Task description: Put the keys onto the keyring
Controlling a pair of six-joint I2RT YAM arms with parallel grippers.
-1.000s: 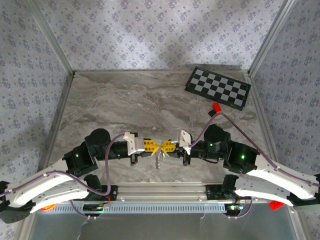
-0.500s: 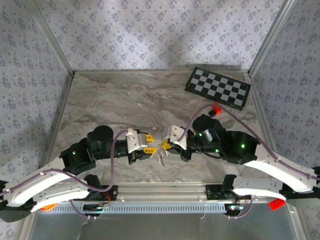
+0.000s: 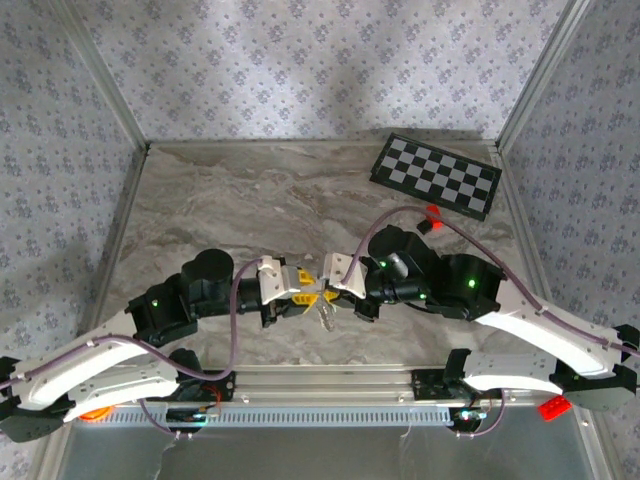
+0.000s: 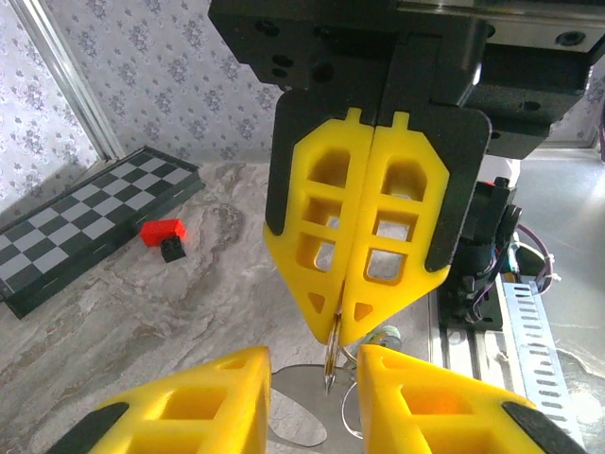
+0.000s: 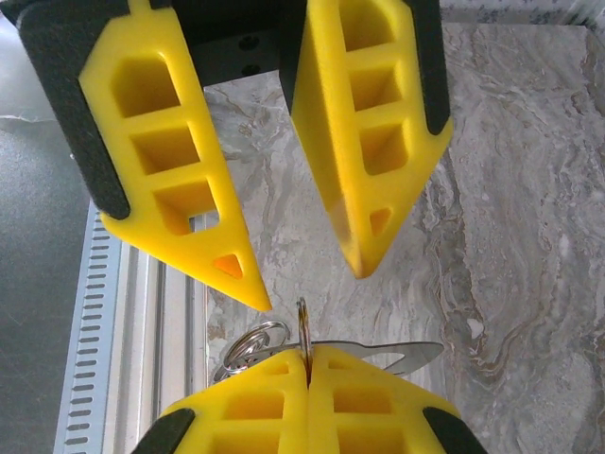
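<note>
**Keyring held edge-on between two meeting grippers**
The thin silvery metal keyring [image 5: 302,326] is pinched by the right gripper [image 5: 307,364], whose yellow fingers are closed flat on it. The ring is kept upright, its plane running 12 to 6, probably so that its rim is offered to the left gripper [image 5: 310,284]. That gripper's fingers are spread at 12 o'clock of the ring with its upper rim between them. A flat silvery key [image 5: 402,357] is seen crosswise by the grip, its long axis 9 to 3 and its tip toward 3 o'clock. It hangs from the ring.
</note>
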